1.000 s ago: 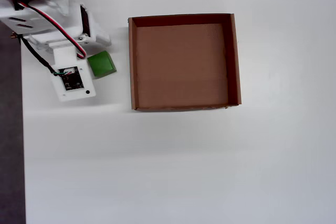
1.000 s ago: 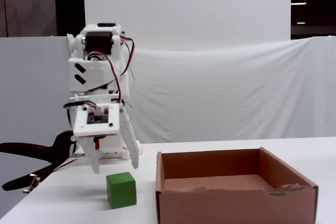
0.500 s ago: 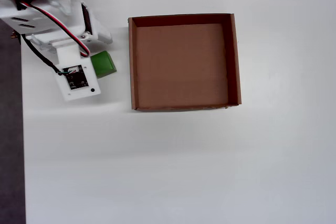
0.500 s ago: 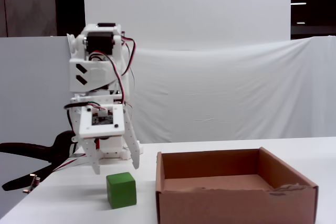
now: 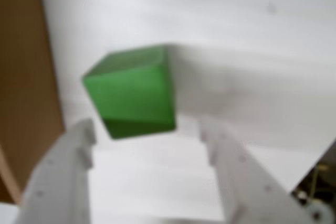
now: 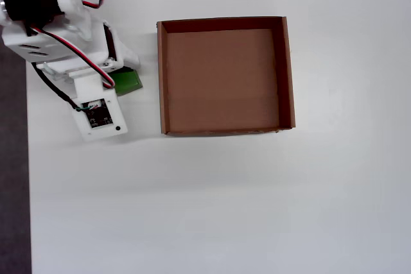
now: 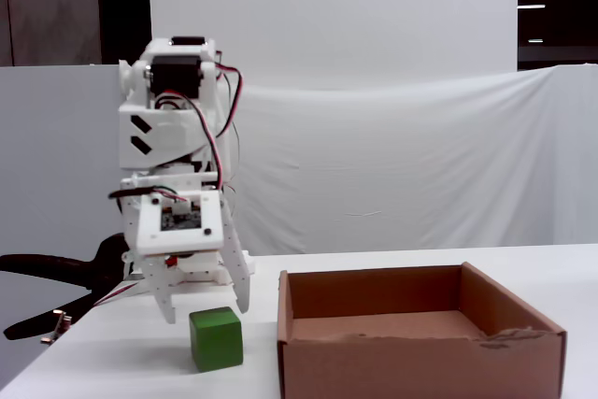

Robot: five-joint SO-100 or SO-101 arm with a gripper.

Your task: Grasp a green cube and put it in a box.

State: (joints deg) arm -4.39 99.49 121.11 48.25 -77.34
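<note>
The green cube [image 5: 131, 98] rests on the white table, just past my open white fingertips in the wrist view. My gripper [image 5: 147, 129] is open and empty, with one finger [image 5: 79, 145] to the cube's left and the other to its right. In the fixed view the gripper [image 7: 206, 310] hangs just above the cube [image 7: 216, 337], fingertips about level with its top. In the overhead view the cube [image 6: 130, 82] peeks out from under the arm. The brown cardboard box [image 6: 162, 75] stands empty to the right of the cube [image 7: 420, 348]; its wall shows at the wrist view's left edge [image 5: 21, 77].
The arm's wrist and camera board [image 6: 97, 115] cover most of the cube from above. The table's left edge meets a dark floor strip [image 6: 13, 178]. A black clamp [image 7: 56, 268] sticks out at the left. A white cloth backdrop [image 7: 420, 156] hangs behind.
</note>
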